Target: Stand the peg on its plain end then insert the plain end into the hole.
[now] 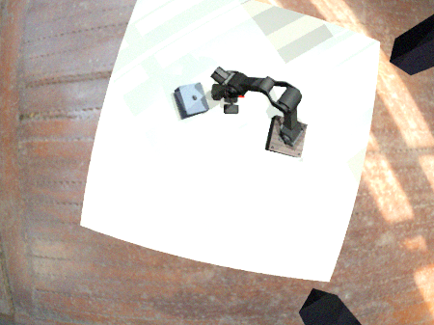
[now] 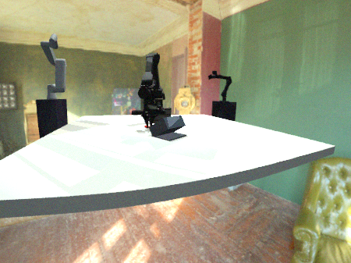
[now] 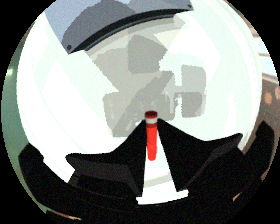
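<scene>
The red peg (image 3: 152, 142) has a white band near the end farther up the wrist view, towards the panel; its plain end points the other way. A bit of the peg shows beside the gripper in the top view (image 1: 241, 96) and under it in the exterior view (image 2: 147, 126). My gripper (image 3: 151, 122) is low over the table and shut on the peg, with the fingertips close to the banded end. The peg looks lying; whether it touches the table cannot be told. The sloped blue-grey panel (image 1: 199, 106) (image 2: 171, 125) stands just beyond the gripper, its one hole (image 1: 194, 97) visible in the top view.
The white table (image 1: 203, 195) (image 2: 117, 177) carries the arm's base plate (image 1: 277, 145), on the opposite side of the gripper from the panel. The panel's near lower edge shows at the top of the wrist view. Other arms on dark stands are beyond the table.
</scene>
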Motion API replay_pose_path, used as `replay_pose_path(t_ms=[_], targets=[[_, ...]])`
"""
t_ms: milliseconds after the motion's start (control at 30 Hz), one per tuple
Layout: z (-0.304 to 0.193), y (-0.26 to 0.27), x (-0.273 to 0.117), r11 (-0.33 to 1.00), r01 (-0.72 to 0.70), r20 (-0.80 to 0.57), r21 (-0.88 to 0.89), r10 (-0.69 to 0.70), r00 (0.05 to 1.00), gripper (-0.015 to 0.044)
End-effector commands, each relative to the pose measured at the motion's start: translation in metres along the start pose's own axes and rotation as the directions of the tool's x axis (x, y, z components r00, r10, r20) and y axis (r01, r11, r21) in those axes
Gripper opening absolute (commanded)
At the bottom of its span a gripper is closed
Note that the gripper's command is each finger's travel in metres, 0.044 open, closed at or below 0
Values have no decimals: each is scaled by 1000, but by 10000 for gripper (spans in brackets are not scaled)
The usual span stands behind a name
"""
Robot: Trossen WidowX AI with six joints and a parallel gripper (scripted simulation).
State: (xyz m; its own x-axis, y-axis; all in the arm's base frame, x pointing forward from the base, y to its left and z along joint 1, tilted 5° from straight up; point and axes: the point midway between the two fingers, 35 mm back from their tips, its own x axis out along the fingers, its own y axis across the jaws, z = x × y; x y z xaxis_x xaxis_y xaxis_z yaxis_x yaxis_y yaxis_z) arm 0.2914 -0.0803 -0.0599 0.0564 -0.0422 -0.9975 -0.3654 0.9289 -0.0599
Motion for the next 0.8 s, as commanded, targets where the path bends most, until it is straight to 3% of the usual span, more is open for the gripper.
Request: replay_pose_path(t_ms=[0,767], targets=[[-2,0,-2,1000,-2,32,-4,2,999,49],[-11,0,-14,1000,-1,228,-3,2,974,49]])
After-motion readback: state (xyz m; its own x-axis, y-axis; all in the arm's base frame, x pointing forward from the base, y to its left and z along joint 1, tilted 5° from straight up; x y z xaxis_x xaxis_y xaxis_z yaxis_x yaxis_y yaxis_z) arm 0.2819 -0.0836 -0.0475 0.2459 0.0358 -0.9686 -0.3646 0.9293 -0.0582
